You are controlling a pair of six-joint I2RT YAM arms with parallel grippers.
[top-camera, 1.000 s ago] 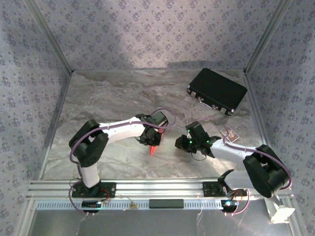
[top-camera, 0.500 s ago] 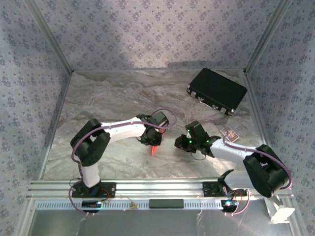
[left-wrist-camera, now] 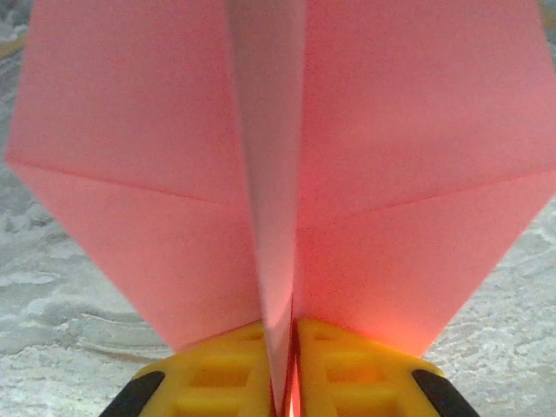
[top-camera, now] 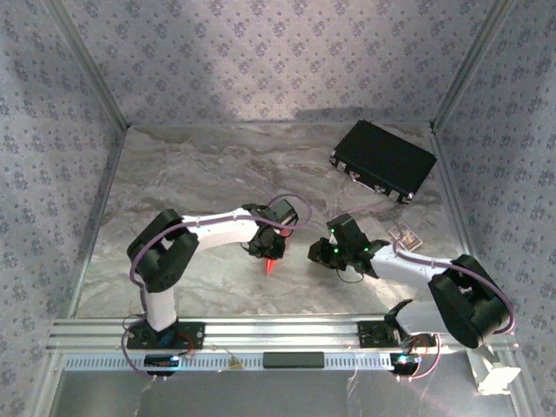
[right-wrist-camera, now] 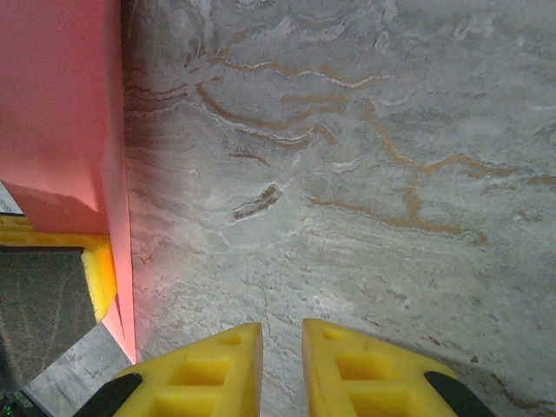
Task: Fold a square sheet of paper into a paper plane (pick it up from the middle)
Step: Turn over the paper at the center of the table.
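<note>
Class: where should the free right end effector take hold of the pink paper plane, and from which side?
Probably the centre fold of the paper plane, beyond the left end effector pinching it, approached from the side of the right end effector. The layered fold looks stiffest; the wings are thin flaps that would likely buckle.

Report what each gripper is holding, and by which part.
The left gripper pinches the paper plane by its centre fold, between the wings. The right gripper holds nothing; its jaws stand slightly apart.
</note>
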